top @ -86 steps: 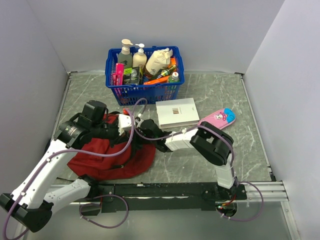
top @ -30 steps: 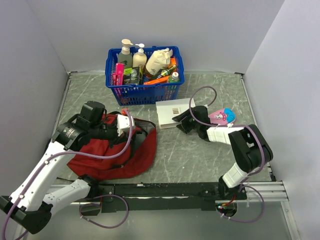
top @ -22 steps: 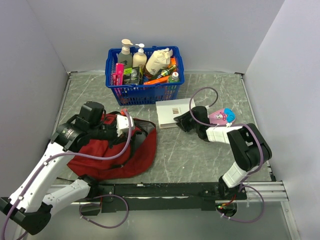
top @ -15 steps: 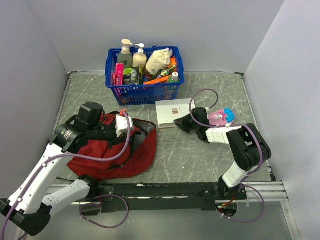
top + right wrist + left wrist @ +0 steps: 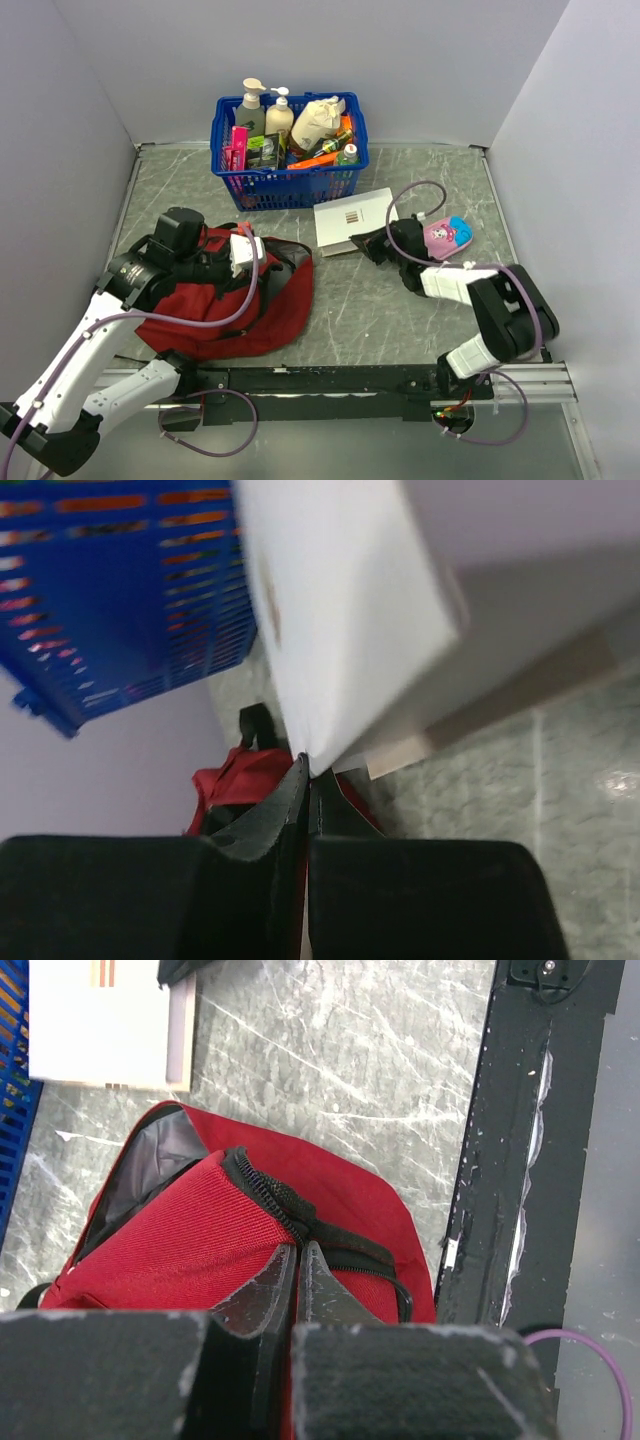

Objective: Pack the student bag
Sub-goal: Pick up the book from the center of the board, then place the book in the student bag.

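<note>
Left gripper [image 5: 298,1252] is pinching the bag [image 5: 190,1230] by its zipper; right gripper [image 5: 306,767] is clamping the book [image 5: 340,600], blurred beyond the jaws.

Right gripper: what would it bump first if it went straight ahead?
The book: the right gripper pinches its corner. Past that, probably the bag, though depth is unclear.

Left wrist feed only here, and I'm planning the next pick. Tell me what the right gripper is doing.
Observer: The right gripper is shut on the near edge of the white book.
Operator: Name what else lies loose nearby.
Observer: A pink and blue case lies just right of the book.
Operator: Now say what stands behind the book.
Observer: A blue basket holding bottles.
</note>
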